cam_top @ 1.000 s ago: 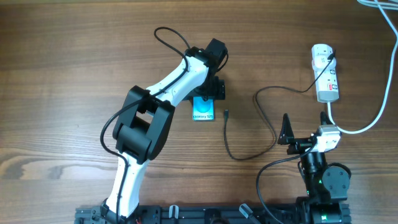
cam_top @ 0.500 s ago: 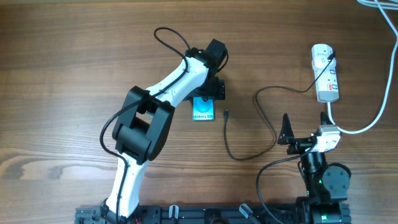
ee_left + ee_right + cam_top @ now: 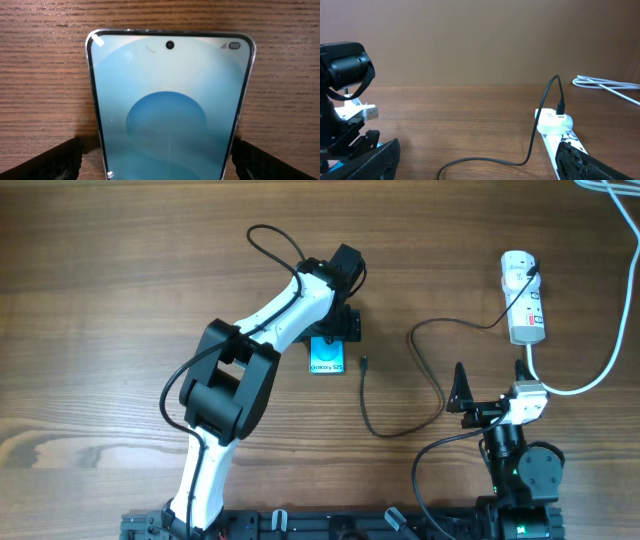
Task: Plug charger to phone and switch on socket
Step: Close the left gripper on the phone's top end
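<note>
The phone (image 3: 327,359), with a cyan screen, lies flat on the wooden table and fills the left wrist view (image 3: 170,85). My left gripper (image 3: 335,330) is low over its far end. The fingers (image 3: 157,162) straddle the phone's two long edges, with a small gap on the left side. The charger cable (image 3: 437,385) runs from the white socket (image 3: 524,300) in a loop across the table. Its plug tip (image 3: 364,364) lies loose just right of the phone. My right gripper (image 3: 490,382) is wide open and empty just below the socket (image 3: 559,131). The cable (image 3: 485,161) lies beyond its fingers (image 3: 477,165).
A thick white cord (image 3: 600,375) runs from the socket off to the right edge and also shows in the right wrist view (image 3: 605,84). The left arm (image 3: 250,340) stretches over the table's middle. A black arm cable (image 3: 272,240) loops behind it.
</note>
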Motion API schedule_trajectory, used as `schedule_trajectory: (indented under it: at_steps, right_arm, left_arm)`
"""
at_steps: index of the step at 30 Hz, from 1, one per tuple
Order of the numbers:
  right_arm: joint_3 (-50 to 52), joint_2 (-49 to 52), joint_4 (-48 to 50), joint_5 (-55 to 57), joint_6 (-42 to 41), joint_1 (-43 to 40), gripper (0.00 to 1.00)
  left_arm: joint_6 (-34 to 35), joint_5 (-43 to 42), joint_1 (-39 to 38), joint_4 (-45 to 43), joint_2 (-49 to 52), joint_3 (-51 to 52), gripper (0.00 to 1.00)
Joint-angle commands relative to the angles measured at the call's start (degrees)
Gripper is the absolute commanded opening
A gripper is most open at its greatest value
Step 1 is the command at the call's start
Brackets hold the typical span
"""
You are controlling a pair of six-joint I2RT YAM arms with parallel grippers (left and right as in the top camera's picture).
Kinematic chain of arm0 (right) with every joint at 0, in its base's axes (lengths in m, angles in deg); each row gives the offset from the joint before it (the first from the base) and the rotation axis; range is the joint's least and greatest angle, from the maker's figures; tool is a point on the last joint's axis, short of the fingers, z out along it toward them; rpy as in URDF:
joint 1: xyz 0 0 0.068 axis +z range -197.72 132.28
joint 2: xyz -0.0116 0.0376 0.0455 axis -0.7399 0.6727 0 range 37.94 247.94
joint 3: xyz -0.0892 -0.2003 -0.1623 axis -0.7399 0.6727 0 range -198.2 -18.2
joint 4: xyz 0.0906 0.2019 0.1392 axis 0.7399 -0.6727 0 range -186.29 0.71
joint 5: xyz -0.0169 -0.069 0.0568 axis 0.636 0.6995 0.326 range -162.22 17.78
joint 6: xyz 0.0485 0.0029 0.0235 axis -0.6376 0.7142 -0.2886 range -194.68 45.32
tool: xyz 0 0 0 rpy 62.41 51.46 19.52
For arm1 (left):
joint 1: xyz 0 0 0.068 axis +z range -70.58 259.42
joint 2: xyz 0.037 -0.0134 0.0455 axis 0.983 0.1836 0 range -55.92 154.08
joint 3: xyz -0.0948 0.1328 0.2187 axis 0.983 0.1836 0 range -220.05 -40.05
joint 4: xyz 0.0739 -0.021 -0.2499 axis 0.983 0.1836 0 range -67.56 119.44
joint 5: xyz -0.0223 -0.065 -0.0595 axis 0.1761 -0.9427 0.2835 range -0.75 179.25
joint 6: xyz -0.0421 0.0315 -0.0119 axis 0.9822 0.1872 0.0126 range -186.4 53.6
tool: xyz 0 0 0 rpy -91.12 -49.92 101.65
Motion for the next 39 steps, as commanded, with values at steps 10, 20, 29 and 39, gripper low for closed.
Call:
schedule_trajectory:
  at_steps: [10,20,29,39]
  right_arm:
    - [0.07,-0.5,0.2,0.31,0.7,0.33,1.0]
    - [0.07,-0.5,0.2,0.31,0.7,0.33,1.0]
    - [0.07,-0.5,0.2,0.31,0.7,0.33,1.0]
    - [0.07,-0.5,0.2,0.31,0.72,0.33,1.0]
  left_arm:
    - [1.03,-1.42,-0.11,-0.59,2.36,2.97,1.0]
    - [1.03,-1.42,-0.09,-1.07,2.36,2.97,1.0]
    - [1.03,-1.44,-0.11,-0.96,2.36,2.97,0.89]
    - [1.01,-1.62,-0.09,-0.37,2.36,2.97,0.77]
